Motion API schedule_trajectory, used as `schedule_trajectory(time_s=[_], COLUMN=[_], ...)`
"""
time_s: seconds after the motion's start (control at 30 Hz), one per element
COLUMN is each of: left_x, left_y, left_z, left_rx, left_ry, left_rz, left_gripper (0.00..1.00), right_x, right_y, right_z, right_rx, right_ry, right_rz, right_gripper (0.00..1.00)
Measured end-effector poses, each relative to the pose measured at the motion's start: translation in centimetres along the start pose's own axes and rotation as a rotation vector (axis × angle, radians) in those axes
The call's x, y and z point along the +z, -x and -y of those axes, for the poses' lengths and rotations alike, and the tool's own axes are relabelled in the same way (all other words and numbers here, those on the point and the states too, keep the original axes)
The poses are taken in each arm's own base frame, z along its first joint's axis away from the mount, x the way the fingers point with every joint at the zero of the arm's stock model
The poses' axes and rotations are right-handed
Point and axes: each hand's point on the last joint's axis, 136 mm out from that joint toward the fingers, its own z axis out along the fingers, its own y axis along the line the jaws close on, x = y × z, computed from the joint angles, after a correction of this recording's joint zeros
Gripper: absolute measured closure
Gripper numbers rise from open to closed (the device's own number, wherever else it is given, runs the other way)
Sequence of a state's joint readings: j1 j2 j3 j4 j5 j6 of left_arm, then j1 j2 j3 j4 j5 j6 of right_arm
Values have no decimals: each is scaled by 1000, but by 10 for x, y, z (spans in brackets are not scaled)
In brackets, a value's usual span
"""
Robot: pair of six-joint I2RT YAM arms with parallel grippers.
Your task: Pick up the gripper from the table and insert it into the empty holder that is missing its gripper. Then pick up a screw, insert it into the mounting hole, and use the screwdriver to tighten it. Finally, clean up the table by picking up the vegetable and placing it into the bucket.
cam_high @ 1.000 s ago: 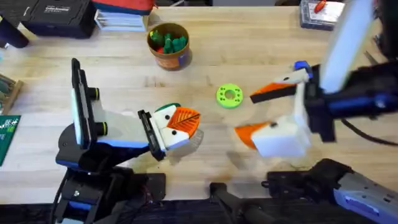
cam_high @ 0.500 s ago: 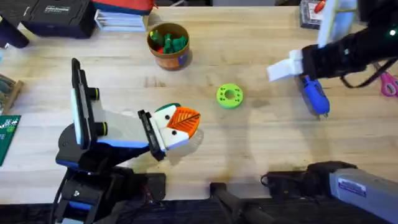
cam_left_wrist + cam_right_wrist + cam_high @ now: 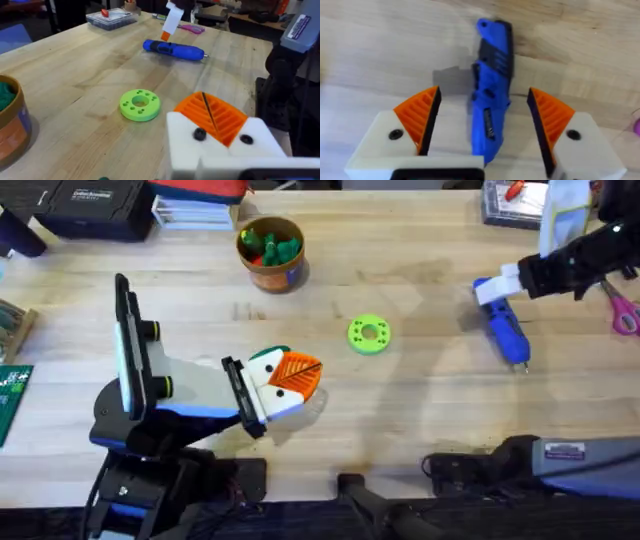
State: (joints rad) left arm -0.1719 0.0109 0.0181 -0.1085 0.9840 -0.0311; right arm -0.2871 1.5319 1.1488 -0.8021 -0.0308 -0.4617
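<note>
1. Hovering wide open and empty, the right pincer straddles the screwdriver lying flat on the bench.
2. Rigid, chunky, smooth plastic; likely rolls. Grip mid-barrel.

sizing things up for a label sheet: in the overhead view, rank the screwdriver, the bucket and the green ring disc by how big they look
1. bucket, slightly ahead by area.
2. screwdriver, longest but slim, so nearly even with it.
3. green ring disc, clearly smallest.

Bright, even light; soft shadows on the table; wrist views blurred.
</note>
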Motion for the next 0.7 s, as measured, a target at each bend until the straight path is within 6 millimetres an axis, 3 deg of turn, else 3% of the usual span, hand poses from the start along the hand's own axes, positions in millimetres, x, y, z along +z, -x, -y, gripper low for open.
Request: schedule_trajectory(time_s=[0.17,0.43,0.6,0.7], left_x=[0,0,0,0], left_y=[0,0,0,0], left_z=[0,0,0,0], left_rx=[0,0,0,0], left_ry=[0,0,0,0], left_rz=[0,0,0,0], left_gripper=[986,986,986,986], right_x=[30,71,74,75], right_y=[-2,-12,-2,2], right_z=[19,14,17,17], right_rx=[-14,-76,-64,-61], right_ry=[0,73,63,68], right_rz=[-29,-102,-59,-42], right_gripper=[7,7,11,68])
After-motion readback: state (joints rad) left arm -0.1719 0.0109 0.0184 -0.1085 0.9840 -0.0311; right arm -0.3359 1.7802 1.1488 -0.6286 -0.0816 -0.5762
